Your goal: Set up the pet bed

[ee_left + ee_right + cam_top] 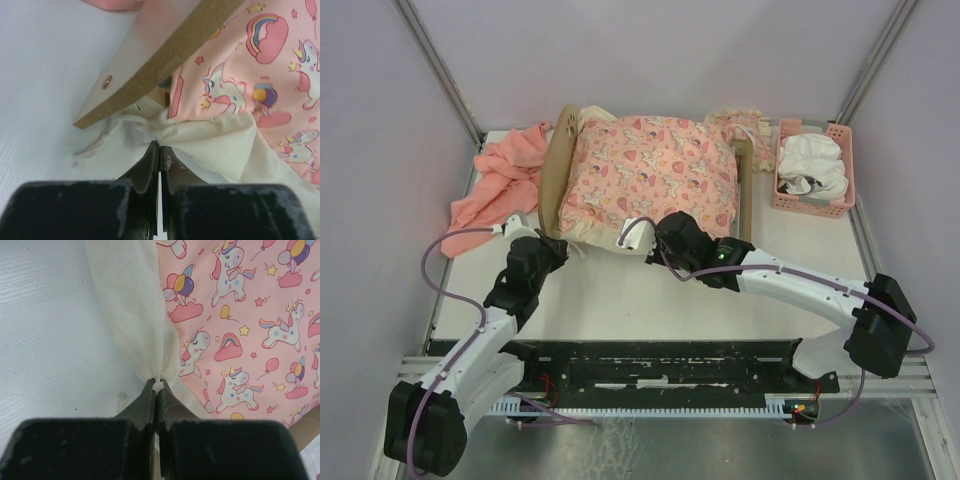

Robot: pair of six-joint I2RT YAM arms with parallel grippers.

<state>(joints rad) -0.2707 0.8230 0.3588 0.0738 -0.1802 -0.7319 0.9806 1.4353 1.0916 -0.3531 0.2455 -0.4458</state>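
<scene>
Left pincer (159, 148), right pincer (156, 384) clamp cushion (650, 175) cream edge; only wrist views show grip.

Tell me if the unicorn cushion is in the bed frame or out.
Mostly in: the cushion lies between the end boards of the pet bed; its cream near edge is pinched by the left gripper and right gripper.

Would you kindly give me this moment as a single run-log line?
state: cushion lying on pet bed | left gripper: shut on cushion corner | right gripper: shut on cushion near edge
</scene>
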